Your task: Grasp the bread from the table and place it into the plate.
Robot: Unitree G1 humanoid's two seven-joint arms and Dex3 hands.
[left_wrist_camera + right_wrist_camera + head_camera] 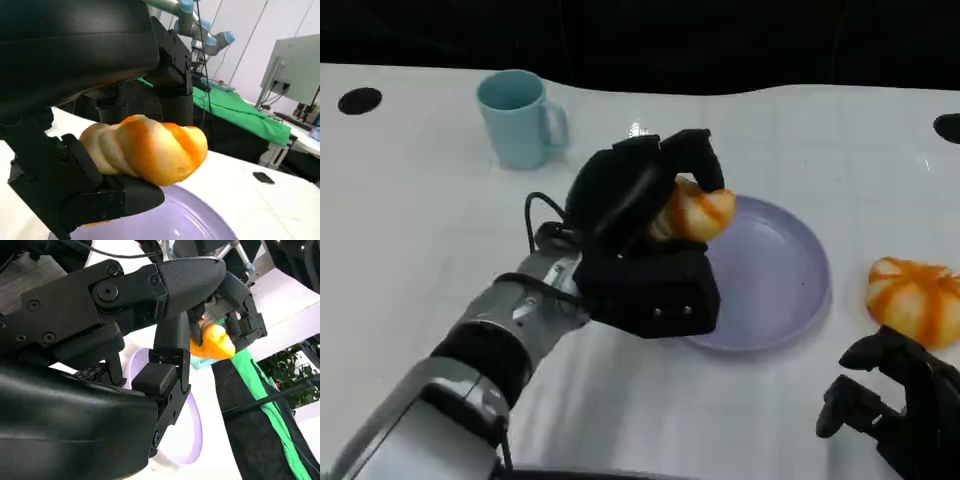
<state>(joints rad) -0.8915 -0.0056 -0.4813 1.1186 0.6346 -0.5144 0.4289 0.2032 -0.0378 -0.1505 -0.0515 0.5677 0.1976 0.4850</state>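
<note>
Two pieces of bread are on show for us, and one of them is up in the air. We see the left hand [645, 240] gripping the bread [693, 212] between its black fingers [692, 160], which arch over the top, while more fingers press it from beneath. From the left wrist view we get the close look: the twisted orange and cream bread [150, 150] sits wedged between a lower finger [107, 200] and the fingers above, clear of the surface. Just below those fingers lies the lilac plate [780, 280], and we can see its pale floor right under the bread [190, 222]. The bread hangs over the plate's near edge on the hand's side, not touching it.

Over by the right hand [895, 405], we find its fingers curled and loosely apart, holding nothing. Just beyond those fingertips rests a second bread [915, 298] on the white table [420, 230], well apart from the plate. Far past the left hand's fingers stands a light blue mug [520, 117], upright.
</note>
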